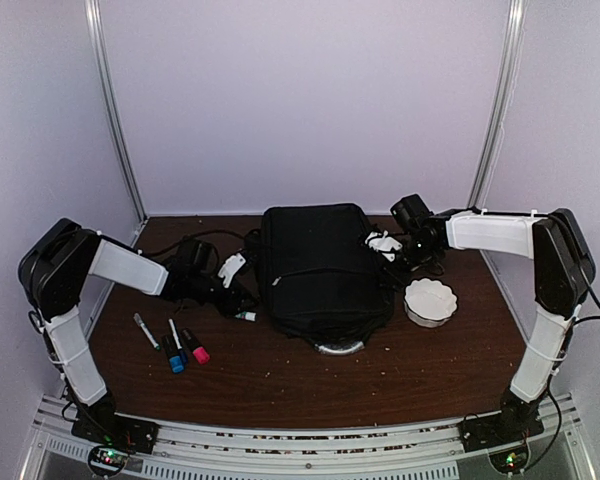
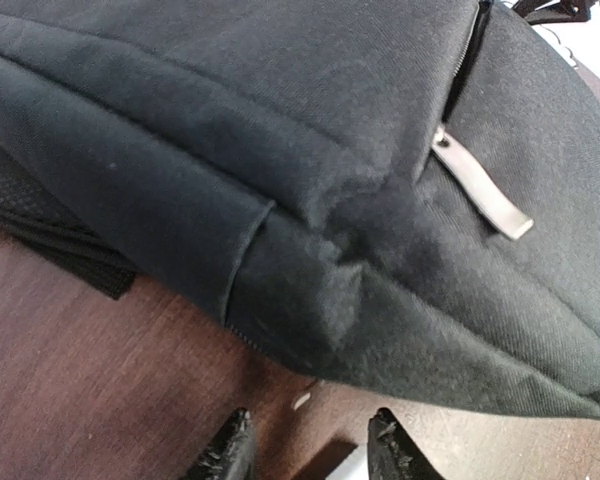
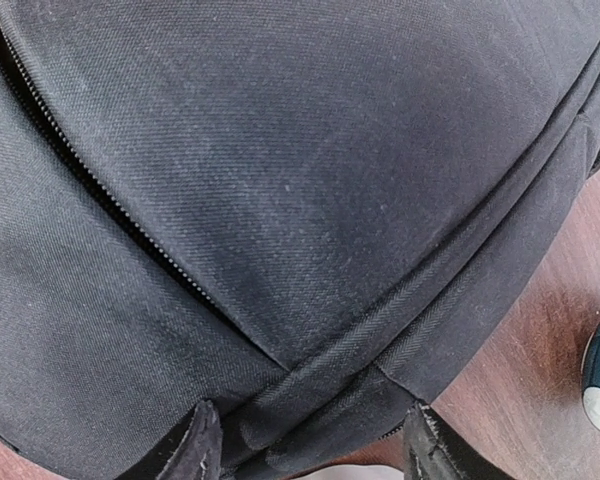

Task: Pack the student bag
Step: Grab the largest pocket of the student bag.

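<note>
Lilac walls close round a dark tabletop, where the bag lies flat at the middle. The left fingers sit apart and empty just short of its left side, below a zip pull, placed, I judge, to pick up what lies between them. A pale sliver between them is cut off by the frame. The right fingers stand wide astride the bag's right edge, probably to steady it; whether they pinch it I cannot tell. Four markers and a bowl wait outside.
</note>
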`<state>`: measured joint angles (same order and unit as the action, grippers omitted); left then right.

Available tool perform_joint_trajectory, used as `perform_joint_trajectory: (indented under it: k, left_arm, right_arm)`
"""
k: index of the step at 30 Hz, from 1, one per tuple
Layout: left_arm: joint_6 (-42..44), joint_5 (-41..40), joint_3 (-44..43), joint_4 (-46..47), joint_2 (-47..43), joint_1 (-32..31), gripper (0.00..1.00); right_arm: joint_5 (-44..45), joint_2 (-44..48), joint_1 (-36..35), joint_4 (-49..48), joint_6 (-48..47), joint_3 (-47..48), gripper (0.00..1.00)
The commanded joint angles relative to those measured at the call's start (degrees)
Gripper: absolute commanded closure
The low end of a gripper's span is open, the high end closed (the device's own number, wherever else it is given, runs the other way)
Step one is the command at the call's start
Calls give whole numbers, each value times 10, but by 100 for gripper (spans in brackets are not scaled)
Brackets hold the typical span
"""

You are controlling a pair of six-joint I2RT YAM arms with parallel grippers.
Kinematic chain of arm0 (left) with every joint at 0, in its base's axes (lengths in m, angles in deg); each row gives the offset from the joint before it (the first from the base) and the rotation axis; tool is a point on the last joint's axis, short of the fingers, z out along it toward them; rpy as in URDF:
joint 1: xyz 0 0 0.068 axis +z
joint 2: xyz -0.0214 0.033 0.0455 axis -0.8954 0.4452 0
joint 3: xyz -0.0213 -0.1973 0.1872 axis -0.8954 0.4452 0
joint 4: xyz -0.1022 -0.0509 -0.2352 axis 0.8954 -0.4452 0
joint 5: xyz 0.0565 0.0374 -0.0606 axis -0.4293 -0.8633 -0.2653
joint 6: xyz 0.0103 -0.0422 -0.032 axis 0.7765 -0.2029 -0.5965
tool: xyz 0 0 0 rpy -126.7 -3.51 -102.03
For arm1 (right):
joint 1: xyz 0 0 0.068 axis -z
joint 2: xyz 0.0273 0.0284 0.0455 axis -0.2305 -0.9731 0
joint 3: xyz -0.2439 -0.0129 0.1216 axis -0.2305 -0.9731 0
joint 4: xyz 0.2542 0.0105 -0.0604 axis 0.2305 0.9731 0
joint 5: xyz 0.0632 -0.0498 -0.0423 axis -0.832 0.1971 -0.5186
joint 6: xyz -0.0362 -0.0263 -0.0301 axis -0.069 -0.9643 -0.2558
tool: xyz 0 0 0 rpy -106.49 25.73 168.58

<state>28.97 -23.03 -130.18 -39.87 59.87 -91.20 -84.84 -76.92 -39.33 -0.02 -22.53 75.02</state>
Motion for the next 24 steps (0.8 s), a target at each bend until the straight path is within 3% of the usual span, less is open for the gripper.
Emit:
perform_joint_trajectory:
  k: [1, 6, 24]
  left_arm:
    - [23, 24, -29, 5, 22, 1, 62]
    - [42, 17, -39, -12, 35, 1, 61]
    - [60, 34, -41, 2, 49, -1, 77]
  right_arm:
    - [-11, 5, 3, 15, 4, -6, 37]
    - [-17, 2, 3, 17, 6, -3, 38]
    - [-30, -21, 3, 25, 15, 7, 38]
